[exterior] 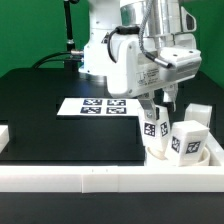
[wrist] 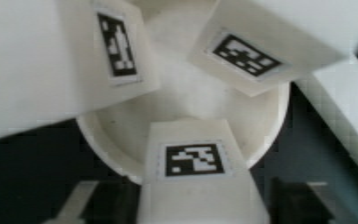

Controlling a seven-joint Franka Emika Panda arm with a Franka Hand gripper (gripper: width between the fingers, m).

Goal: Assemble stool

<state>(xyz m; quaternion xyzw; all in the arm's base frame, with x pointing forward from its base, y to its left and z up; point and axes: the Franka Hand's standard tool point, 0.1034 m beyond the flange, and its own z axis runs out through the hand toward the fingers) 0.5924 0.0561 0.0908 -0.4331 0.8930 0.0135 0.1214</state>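
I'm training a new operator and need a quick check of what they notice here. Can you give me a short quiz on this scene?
1. True or false: the marker board lies directly under the gripper.
2. How many tagged legs show in the wrist view? A) two B) three C) four
3. Fill in: the table top is coloured ____.

Key: 1 false, the board lies apart from it, towards the exterior view's left. 2 B. 3 black.
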